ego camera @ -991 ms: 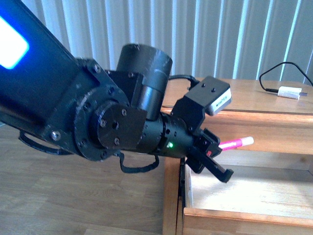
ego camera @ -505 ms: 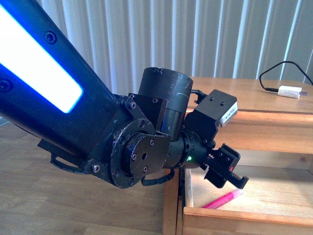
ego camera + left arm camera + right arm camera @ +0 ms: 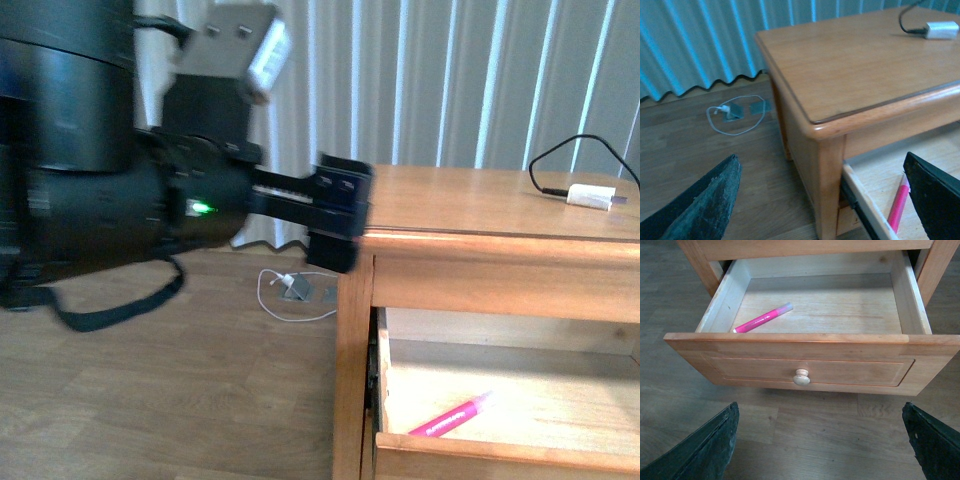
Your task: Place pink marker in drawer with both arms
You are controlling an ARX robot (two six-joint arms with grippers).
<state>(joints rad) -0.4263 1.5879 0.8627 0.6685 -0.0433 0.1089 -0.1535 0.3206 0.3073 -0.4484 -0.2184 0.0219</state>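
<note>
Since the pink marker [image 3: 762,318] lies flat on the pale floor of the drawer [image 3: 855,371], slanted and close to the side wall under the table's [image 3: 480,200] front-left corner, the placing step reads as done. Nothing touches it.

Left fingers [image 3: 710,200]: spread wide, empty, out beyond the table's front-left corner (blurred in the front view, so the arm's attitude is uncertain).

Right fingers [image 3: 705,445]: also spread wide, empty, out in front of the drawer face. The knob [image 3: 801,377] sits between them in view but well apart.

Drawer stands pulled out. Judgement: only closing is left, if anything. That would call for the right arm to square up to the drawer front and push straight in, left arm kept off the table edge.
</note>
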